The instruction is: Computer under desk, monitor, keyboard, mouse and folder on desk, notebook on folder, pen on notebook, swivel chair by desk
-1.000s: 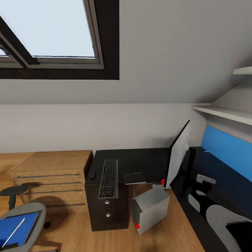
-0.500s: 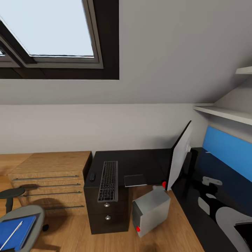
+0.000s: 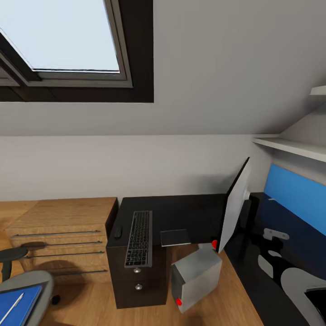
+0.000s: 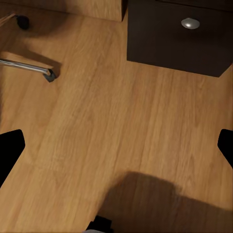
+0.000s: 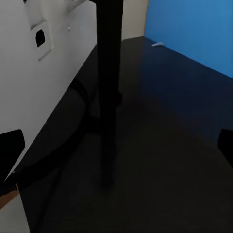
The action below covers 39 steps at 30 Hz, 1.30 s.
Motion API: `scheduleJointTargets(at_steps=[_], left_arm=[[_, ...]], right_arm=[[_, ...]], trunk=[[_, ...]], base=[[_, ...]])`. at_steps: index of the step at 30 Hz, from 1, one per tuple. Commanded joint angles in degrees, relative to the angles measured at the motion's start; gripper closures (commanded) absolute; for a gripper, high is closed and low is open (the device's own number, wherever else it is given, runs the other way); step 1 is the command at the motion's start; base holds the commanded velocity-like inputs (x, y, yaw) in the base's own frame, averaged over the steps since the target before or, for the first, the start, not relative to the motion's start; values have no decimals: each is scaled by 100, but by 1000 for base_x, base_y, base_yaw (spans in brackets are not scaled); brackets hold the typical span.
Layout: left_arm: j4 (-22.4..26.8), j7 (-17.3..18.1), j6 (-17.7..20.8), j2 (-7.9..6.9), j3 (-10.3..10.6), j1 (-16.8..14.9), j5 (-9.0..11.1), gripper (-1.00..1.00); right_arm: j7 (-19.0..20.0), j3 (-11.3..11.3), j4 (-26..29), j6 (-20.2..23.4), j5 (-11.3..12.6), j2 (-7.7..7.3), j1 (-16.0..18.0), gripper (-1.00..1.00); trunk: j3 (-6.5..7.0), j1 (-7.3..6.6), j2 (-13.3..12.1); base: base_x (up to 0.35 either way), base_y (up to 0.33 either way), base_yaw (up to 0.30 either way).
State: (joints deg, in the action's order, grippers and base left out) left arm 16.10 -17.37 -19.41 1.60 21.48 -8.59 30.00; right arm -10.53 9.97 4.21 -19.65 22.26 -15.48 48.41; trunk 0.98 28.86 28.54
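Observation:
The black desk [image 3: 176, 209] carries the keyboard [image 3: 139, 232], with the small black mouse [image 3: 118, 232] to its left. A thin dark pad [image 3: 175, 237], perhaps the notebook, overhangs the desk's front edge. The monitor [image 3: 235, 206] stands edge-on at the right, its white back [image 5: 43, 73] and black stand [image 5: 109, 73] close in the right wrist view. On the floor below, the grey computer [image 3: 195, 273] is tilted. At the bottom left, the swivel chair [image 3: 31, 283] holds the blue folder [image 3: 16, 304] and the pen [image 3: 11, 305]. My left gripper [image 4: 116, 148] hangs open over the wooden floor; my right gripper [image 5: 116, 145] is open above the dark desktop.
A wooden chest of drawers [image 3: 63, 235] stands left of the desk. White shelves [image 3: 290, 147] and a blue panel [image 3: 294, 190] line the right wall. A chair leg with its caster [image 4: 29, 68] and the desk's drawer knob [image 4: 190, 23] lie ahead of the left gripper.
The whole head view has shifted, so the camera moved; the chair now sits lower and further left in the picture. No object has moved by itself.

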Motion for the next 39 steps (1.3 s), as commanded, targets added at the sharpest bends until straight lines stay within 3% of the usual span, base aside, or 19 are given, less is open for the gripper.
scheduleJointTargets(at_steps=[1,21,39], left_arm=[[-2,-38,-19,-2,49,-3,33,-100],[-2,-38,-14,-2,54,-3,31,-100],[-2,-33,-5,-4,58,-3,33,-100]], right_arm=[[-19,52,-1,-11,41,-2,1,-100],[-19,58,1,-39,33,-8,1,-100],[-19,58,1,-56,15,-8,1,-100]], trunk=[[-2,2,3],[-2,2,3],[-2,2,3]], base=[[71,0,0],[137,-1,0],[85,-86,0]])
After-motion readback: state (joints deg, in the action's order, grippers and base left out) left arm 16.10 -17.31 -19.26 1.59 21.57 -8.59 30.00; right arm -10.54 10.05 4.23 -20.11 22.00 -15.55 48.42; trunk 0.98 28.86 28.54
